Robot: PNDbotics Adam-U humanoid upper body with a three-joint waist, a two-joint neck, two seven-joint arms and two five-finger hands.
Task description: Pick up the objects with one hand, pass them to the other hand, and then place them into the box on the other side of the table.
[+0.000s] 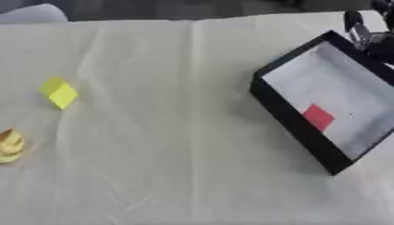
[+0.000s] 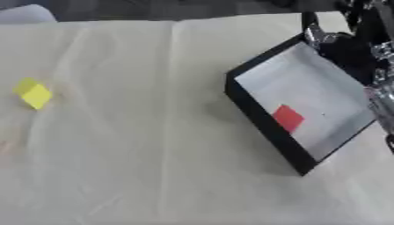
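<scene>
A black-walled box (image 1: 296, 118) lies askew on the cloth; a red block (image 1: 318, 117) sits inside it. Well left of the box: a yellow block (image 1: 59, 92) and a yellow lump (image 1: 10, 146).

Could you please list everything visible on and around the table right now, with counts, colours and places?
Box: one, black walls, pale grey floor, on the table's right side.
Red block: one, red, inside the box.
Yellow block: one, yellow, on the left of the table.
Rounded yellow object: one, yellow, at the far left edge.
Table cover: one, cream, wrinkled.
Right hand: one, black and silver, top right beyond the box; fingers unclear.
</scene>
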